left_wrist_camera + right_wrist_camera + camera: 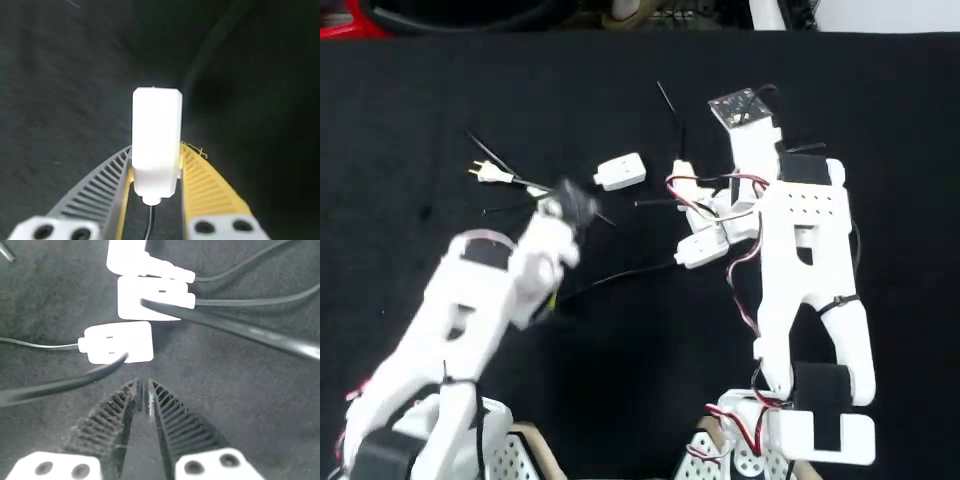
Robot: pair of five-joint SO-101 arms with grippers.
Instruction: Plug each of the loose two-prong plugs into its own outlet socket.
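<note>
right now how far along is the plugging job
No mated pair is clearly visible yet. In hand: the left gripper clamps a white corded connector. Still to do: a two-prong plug lies loose on the table, and the near socket and the socket behind it sit unplugged by the shut, empty right gripper.

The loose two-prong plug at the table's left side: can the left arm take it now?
Probably not at once. The plug lies uncovered on the table, but the left gripper is shut on a white block with a cord and would have to release it first.
</note>
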